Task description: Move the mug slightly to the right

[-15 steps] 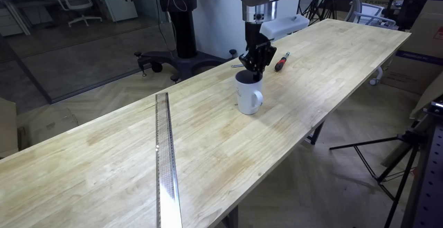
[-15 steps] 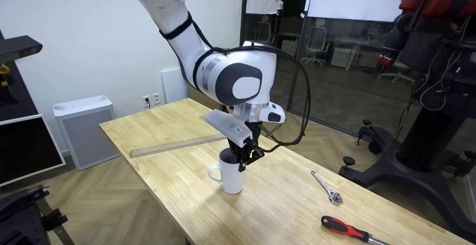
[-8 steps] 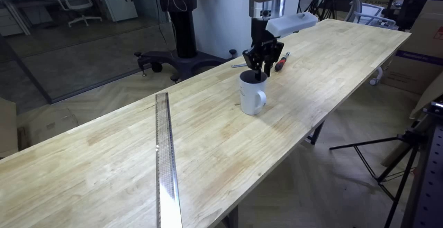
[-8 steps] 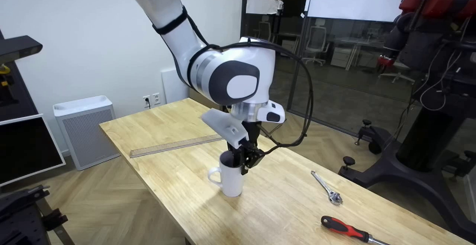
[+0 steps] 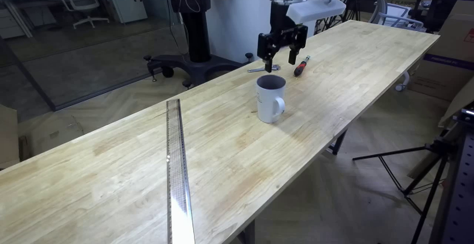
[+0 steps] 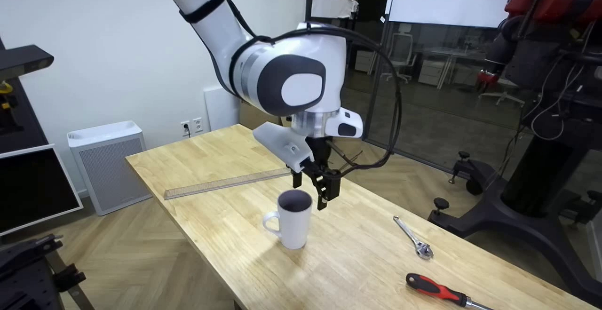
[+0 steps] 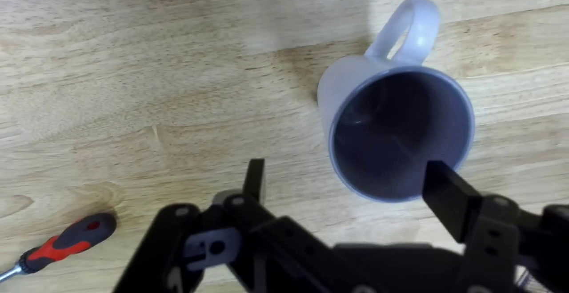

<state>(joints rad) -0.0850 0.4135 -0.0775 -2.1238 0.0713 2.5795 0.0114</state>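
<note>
Gripper [image 5: 280, 63]: empty, its two fingers [image 7: 449, 195] spread well apart and gripping nothing; it hangs tips-down over the table [image 5: 237, 184].
Fingertips: near the rim but apart from it in both exterior views; in the wrist view one overlaps the rim at about 5 o'clock, which looks like line of sight, not contact.
Mug [image 5: 267, 105]: upright on the table near the gripper, between 6 and 7 o'clock from it in an exterior view, and between 1 and 2 o'clock from the fingertip gap in the wrist view.
Handle [image 7: 421, 39]: toward 12 o'clock in the wrist view, away from the fingers.
Mug's shift: probably done, with the mug set down and free of any grip; an approach could look the same, and whose right the task means is not plain.
Next move: should call for a straight rise, fingers kept wide, until the tips are well clear of the rim; drifting sideways first could clip it and tip the mug.
Further nudge, if wanted: one finger inside the mouth, one outside the wall, opposite the handle, then a short slide.
Screwdriver [image 7: 64, 246]: between 8 and 9 o'clock from the gripper in the wrist view.
Wrench [image 6: 414, 238] and ruler [image 6: 226, 183]: about 3 o'clock and 10 o'clock from the mug in an exterior view.
</note>
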